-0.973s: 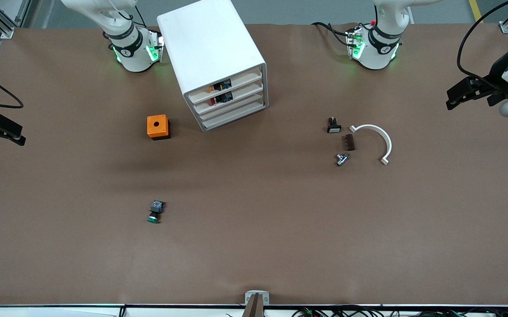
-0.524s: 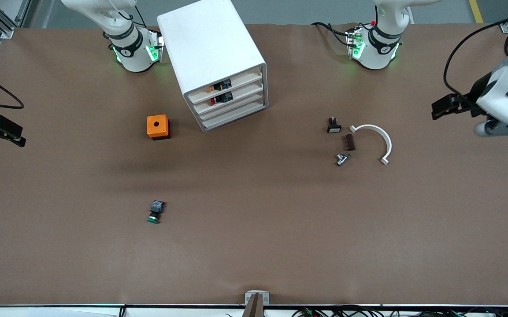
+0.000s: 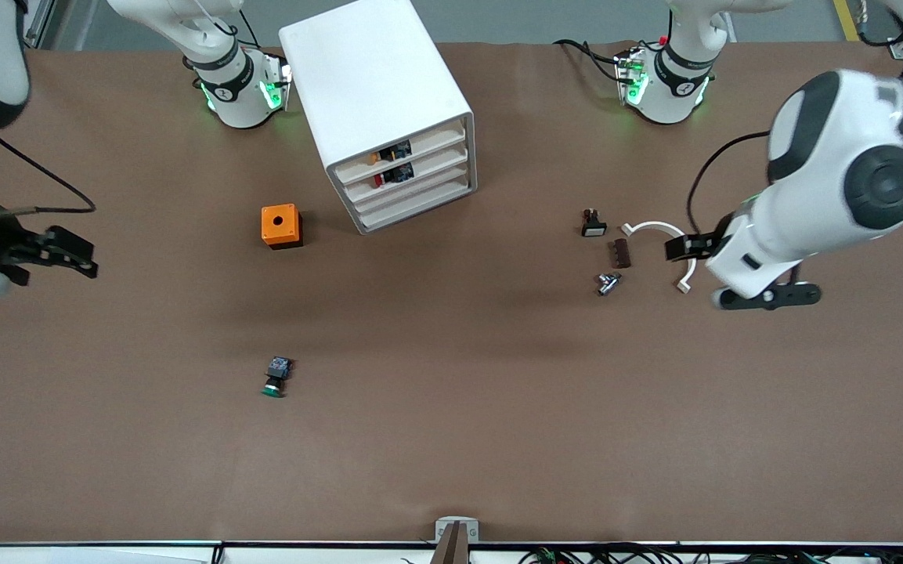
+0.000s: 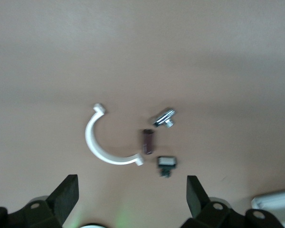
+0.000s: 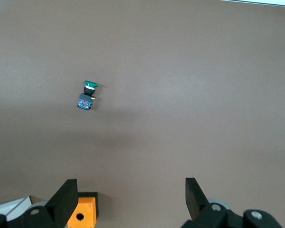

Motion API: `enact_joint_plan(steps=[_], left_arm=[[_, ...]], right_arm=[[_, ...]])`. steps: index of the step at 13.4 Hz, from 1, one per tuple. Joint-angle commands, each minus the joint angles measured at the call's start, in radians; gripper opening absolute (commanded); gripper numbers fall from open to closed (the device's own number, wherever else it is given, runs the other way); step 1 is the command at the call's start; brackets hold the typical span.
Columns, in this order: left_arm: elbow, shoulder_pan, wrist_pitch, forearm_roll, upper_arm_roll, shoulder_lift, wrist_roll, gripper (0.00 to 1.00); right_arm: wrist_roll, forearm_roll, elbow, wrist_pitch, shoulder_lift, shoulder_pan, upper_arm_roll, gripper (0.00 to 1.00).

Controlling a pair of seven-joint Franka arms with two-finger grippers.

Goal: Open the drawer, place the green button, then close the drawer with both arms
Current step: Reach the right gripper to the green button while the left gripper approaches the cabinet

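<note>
The white cabinet (image 3: 377, 86) stands between the two arm bases. Its third drawer down (image 3: 413, 193) is pushed in level with the other drawers. The green-capped button (image 3: 275, 377) lies on its side on the brown table, nearer to the front camera than the orange box. It also shows in the right wrist view (image 5: 87, 95). My left gripper (image 3: 677, 249) is open and empty over the white curved clamp; the left wrist view (image 4: 131, 187) shows the same. My right gripper (image 3: 83, 265) is open and empty over the right arm's end of the table. The right wrist view (image 5: 130, 187) shows it wide open as well.
An orange box with a round hole (image 3: 281, 225) sits beside the cabinet. A white curved clamp (image 3: 659, 228), a black button with a white square cap (image 3: 593, 225), a small brown block (image 3: 621, 253) and a metal fitting (image 3: 608, 283) lie together toward the left arm's end.
My left arm has swung in from its end of the table to over the white clamp. My right gripper has moved a little toward the table's middle. The button and cabinet have not moved.
</note>
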Motion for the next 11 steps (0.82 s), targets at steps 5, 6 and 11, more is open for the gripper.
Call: enact_joint_plan(steps=[5, 6, 11], left_arm=[[0.086, -0.148, 0.035, -0.133, 0.001, 0.263, -0.539, 1.0], [0.106, -0.171, 0.034, -0.159, 0.001, 0.314, -0.619, 1.0], [0.123, -0.225, 0.042, -0.221, 0.003, 0.44, -0.89, 1.0]], right_arm=[[0.018, 0.062, 0.009, 0.177, 0.208, 0.02, -0.004, 1.0], [0.022, 0.074, 0.008, 0.202, 0.232, 0.025, -0.005, 1.0], [0.362, 0.076, 0.007, 0.321, 0.354, 0.11, -0.005, 1.0]])
